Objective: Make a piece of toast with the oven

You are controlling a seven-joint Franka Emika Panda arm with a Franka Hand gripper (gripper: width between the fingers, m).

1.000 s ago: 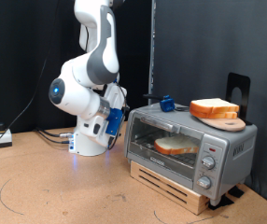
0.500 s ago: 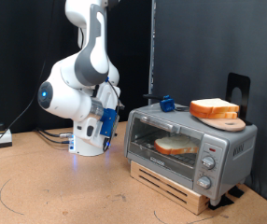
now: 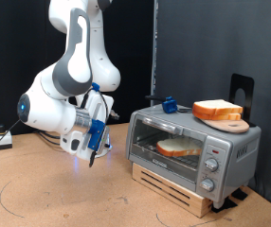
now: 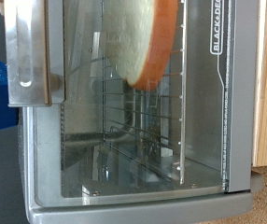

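- The oven (image 3: 192, 149) sits on a slatted wooden base (image 3: 173, 187), its glass door shut.
- One piece of toast (image 3: 178, 147) lies on the rack inside the oven.
- More bread rests on a round wooden board (image 3: 230, 123) atop the oven.
- The gripper (image 3: 95, 151) hangs beside the oven's door, apart from it; whether its fingers are spread or pressed together cannot be told.

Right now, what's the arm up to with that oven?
The oven has its door shut with one piece of toast on the rack inside. More bread sits on a round wooden board on top. The gripper hangs left of the oven in the exterior view, holding nothing visible.
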